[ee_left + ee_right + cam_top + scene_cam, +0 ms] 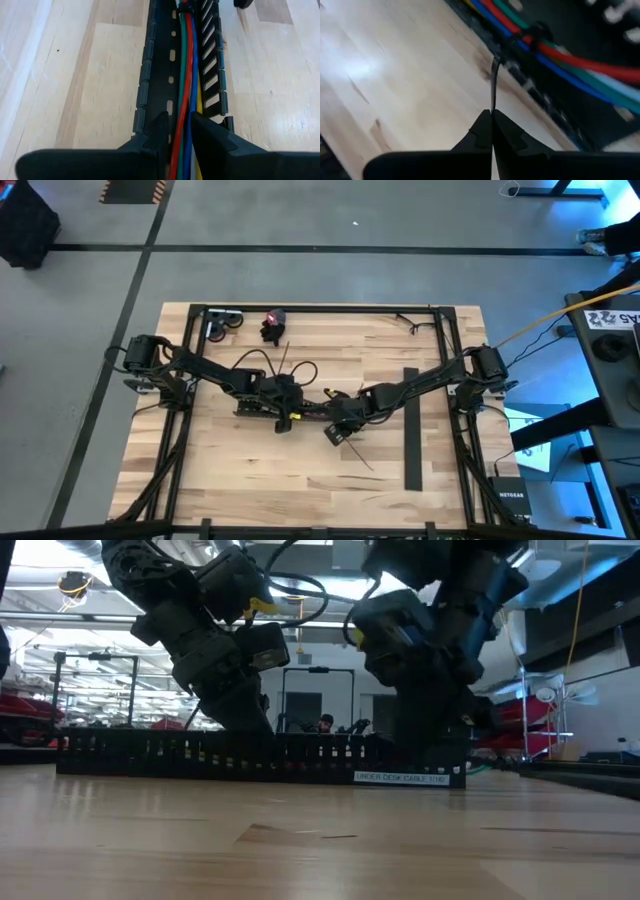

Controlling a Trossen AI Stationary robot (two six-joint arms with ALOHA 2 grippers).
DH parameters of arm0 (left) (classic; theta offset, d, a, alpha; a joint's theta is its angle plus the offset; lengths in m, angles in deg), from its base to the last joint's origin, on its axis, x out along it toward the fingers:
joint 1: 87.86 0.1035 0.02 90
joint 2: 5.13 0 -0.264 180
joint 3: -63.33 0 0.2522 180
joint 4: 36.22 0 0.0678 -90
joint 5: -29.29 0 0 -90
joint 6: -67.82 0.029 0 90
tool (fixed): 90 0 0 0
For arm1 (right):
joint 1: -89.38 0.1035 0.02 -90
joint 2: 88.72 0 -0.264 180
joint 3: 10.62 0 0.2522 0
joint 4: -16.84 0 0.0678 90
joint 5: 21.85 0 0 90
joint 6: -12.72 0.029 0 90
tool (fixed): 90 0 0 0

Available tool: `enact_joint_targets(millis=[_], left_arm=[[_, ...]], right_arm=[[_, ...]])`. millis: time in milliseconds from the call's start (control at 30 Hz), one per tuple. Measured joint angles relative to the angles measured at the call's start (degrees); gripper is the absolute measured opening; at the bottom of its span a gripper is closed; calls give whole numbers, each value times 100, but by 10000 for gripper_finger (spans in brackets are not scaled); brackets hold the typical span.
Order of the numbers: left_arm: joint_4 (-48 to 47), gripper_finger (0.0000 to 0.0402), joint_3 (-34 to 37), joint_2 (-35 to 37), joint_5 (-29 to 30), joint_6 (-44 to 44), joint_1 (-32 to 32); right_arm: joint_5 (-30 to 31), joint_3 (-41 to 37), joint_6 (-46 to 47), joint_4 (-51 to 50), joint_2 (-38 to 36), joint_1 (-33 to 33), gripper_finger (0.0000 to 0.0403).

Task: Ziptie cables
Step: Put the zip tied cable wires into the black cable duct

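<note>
Gripping: left gripper (179, 131) has its jaws closed on the cables (186, 75), the coloured strands running up between the two dark fingers (212, 135) in the left wrist view.
Pinching: right gripper (492, 125) has its jaws closed nearly together on one thin dark zip tie (495, 85), which rises from the fingertips toward the bundle.
Cables: one bundle; in the left wrist view red, green, blue, yellow and a pale strand can be counted, lying side by side along the slotted tray (212, 75). In the right wrist view a dark band crosses the bundle at upper centre of the frame.
Where the bundle is: centre of the high view, between the two grippers, on the tabletop (250, 470).
Slotted tray: one under the cables; in the low view it runs across mid-frame as a long black bar with a white label (410, 777) at its right end.
Second black bar: one (411, 430), lying upright in the right half of the high view, apart from both arms.
Arms: two; left arm (200, 370) reaches in from the left edge, right arm (430, 380) from the right, meeting at the middle.
Other things: a small dark object with a pink top (273, 323) at upper centre of the tabletop; a grey piece (222, 323) just left of it.
Background: one person (325, 723) in the low view, seen far behind the tray.
</note>
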Motion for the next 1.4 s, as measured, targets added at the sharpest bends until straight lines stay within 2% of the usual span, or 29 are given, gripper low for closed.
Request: enact_joint_targets(millis=[133,333,500,667,867,1400], left_arm=[[-7,76,-4,-2,2,-39,0],[-2,76,-4,-7,2,-13,0],[2,76,-4,-7,2,-2,0],[11,76,-4,-9,1,-2,0],[17,76,-4,-9,2,0,0],[24,76,-4,-11,2,2,1]], right_arm=[[87,33,-32,-520,-70,16,0],[186,695,-557,-1864,-83,8,0],[278,855,-565,-1806,-42,10,0],[181,874,-564,-1345,162,8,0],[138,1166,-824,-1577,397,8,0],[175,1167,-884,-1395,450,8,0]])
